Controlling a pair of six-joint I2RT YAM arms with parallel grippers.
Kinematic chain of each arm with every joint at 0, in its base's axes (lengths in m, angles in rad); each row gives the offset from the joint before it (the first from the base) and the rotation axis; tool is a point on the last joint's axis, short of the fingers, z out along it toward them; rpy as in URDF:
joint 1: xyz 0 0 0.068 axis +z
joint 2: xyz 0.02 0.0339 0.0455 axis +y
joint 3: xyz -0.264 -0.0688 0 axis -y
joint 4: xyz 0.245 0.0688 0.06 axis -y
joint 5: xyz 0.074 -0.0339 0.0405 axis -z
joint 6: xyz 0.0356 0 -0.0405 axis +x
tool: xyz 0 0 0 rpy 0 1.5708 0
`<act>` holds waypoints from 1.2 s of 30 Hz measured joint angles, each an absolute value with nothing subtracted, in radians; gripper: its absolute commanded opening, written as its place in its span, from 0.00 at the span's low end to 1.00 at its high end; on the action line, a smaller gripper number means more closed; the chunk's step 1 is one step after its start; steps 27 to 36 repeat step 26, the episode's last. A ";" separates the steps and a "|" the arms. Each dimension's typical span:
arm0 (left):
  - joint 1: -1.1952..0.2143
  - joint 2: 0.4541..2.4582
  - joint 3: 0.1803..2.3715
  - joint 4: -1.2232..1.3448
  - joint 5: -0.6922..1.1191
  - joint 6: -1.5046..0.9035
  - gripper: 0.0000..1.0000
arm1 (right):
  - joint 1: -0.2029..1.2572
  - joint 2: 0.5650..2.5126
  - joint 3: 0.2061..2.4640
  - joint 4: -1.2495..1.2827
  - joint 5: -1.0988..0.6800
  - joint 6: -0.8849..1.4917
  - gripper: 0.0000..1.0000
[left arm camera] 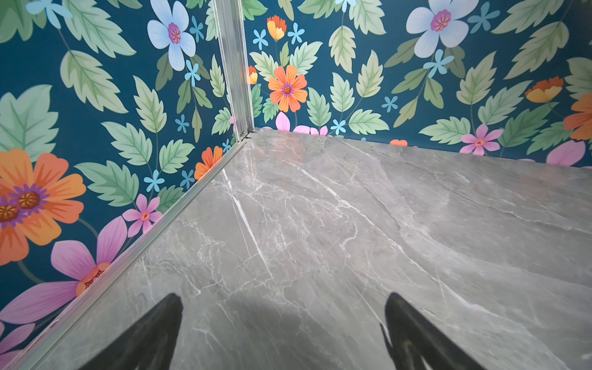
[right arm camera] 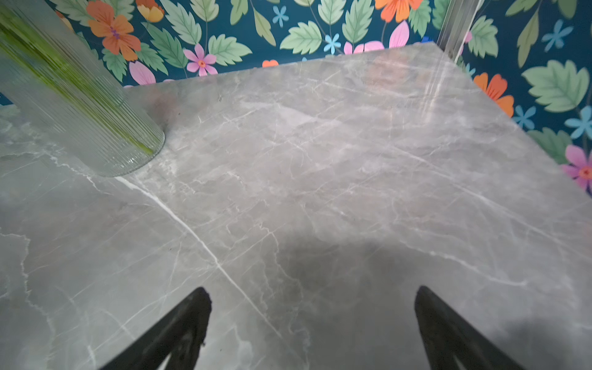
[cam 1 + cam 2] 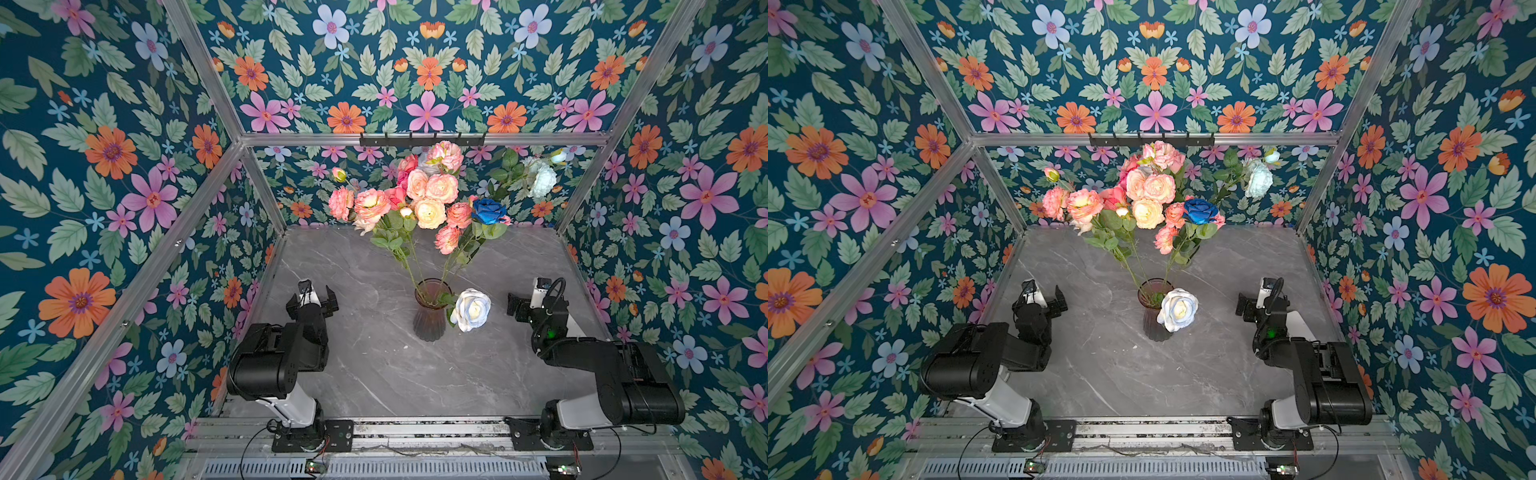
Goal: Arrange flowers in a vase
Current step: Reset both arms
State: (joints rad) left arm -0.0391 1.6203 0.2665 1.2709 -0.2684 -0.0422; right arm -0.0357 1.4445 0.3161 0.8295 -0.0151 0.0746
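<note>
One brown glass vase (image 3: pixel 432 309) stands upright on the grey marble counter (image 3: pixel 374 374), between the two claws and a little nearer the right claw (image 3: pixel 517 307), and a clear ribbed one stands farther back, behind the blooms. They hold the flowers (image 3: pixel 419 195). About a dozen open heads in pink, peach, coral and cream crowd high above both claws, overlapping too much for an exact count. There is one blue rose (image 3: pixel 489 211) on the right claw's side of the bunch and one pale bloom (image 3: pixel 542 180) leaning further out that way. One white rose (image 3: pixel 471 309) hangs low, touching the brown vase's rim on the side facing the right claw.

The left claw (image 3: pixel 312 303) is spread wide and holds nothing. Its wrist view shows only two dark fingertips (image 1: pixel 169 307), with bare counter running ahead to the corner rail (image 1: pixel 179 205) and wallpapered walls (image 1: pixel 96 96) close by.

The right claw is spread too and holds nothing. In its wrist view the clear vase is cut off by the picture edge, and the stems show only as a green smear through the glass. Open counter lies ahead to the far edge.
</note>
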 measured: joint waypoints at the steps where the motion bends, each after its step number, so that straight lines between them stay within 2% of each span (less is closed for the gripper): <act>1: -0.039 1.620 0.266 1.271 -0.268 -0.042 1.00 | -0.036 1.444 0.316 0.830 -0.015 0.071 0.99; 36: -0.045 1.621 0.270 1.278 -0.265 -0.034 1.00 | -0.036 1.443 0.316 0.833 -0.014 0.068 0.99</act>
